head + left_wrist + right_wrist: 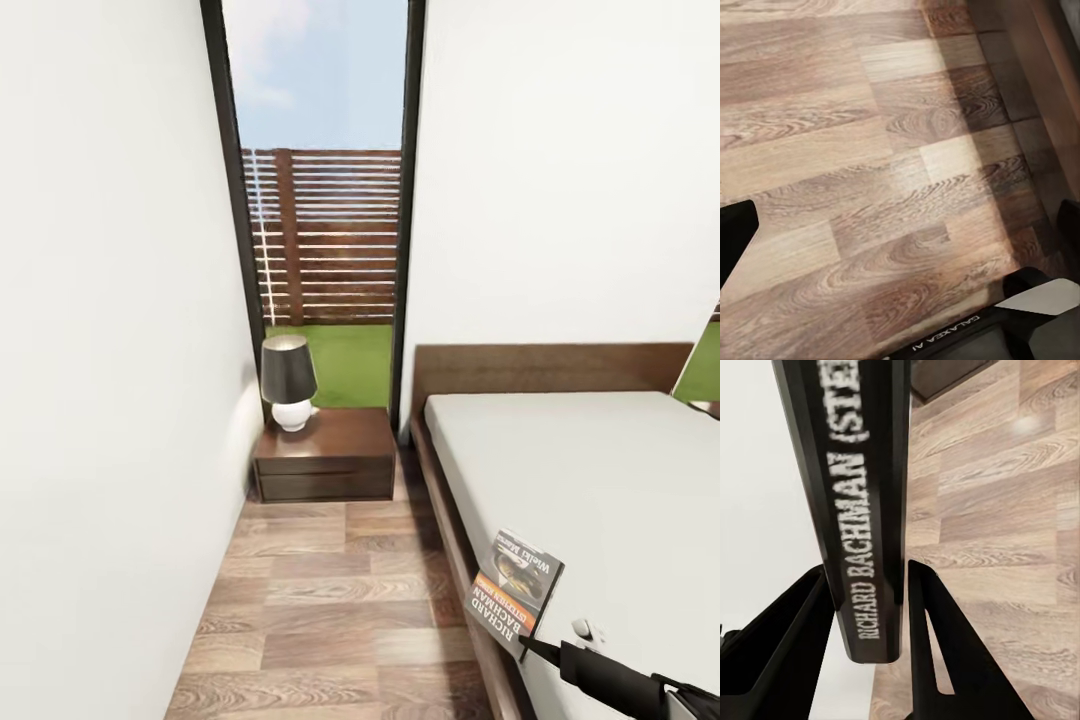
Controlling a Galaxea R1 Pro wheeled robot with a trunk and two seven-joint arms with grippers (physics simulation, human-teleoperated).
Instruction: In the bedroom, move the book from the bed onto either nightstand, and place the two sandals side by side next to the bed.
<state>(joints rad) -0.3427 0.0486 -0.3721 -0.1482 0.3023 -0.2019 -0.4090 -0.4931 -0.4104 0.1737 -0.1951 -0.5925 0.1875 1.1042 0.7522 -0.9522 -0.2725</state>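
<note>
Books: one book (518, 587), a thin paperback with a dark grey cover, an orange band and white lettering; the spine (862, 510) reads "RICHARD BACHMAN".
Right claw (870, 619): closed on the book's spine end, one black finger (784, 649) on each side, both touching the cover.
Book position: held in the right claw, cover up, over the near edge of the bed (600, 480), partly above the frame and the floor (330, 600).
Left claw (900, 225): fingertips (735, 225) at the picture's edges and well apart, nothing between them, wood planks below.
Nightstands: one nightstand (325, 455), dark brown with drawers, well ahead of the right claw and to its left, against the wall under the window (320, 200).
Lamps: one lamp (288, 383), black shade on a white round base, standing on the nightstand's top.
Beds: one, light-grey mattress, dark brown frame and headboard, beside the right claw.
</note>
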